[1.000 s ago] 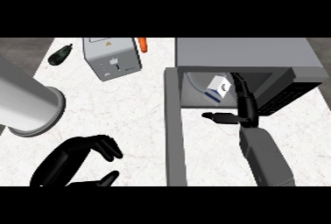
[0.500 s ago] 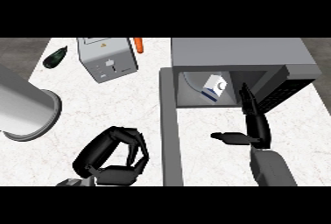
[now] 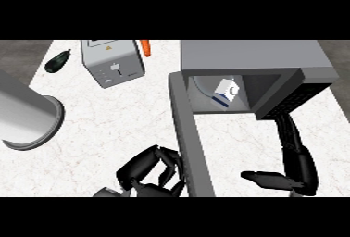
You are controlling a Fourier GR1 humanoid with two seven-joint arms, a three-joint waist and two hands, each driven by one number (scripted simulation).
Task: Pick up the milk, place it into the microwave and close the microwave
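i see milk (image 3: 227, 91) inside microwave (image 3: 253, 55), door (image 3: 186, 129) open. left hand (image 3: 147, 169) curled, empty, beside door; right hand (image 3: 301, 166) fingers straight, empty, before microwave.

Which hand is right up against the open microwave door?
The left hand: its fingers are curled at the left side of the door. The right hand is on the other side, apart from it, fingers straight toward the microwave.

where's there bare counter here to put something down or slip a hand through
The widest bare patch of counter lies between the toaster, the grey cylinder and the open microwave door. A smaller one sits in front of the microwave, between door and right hand. Crowded: the far edge by the carrot, and by the left hand at the door.
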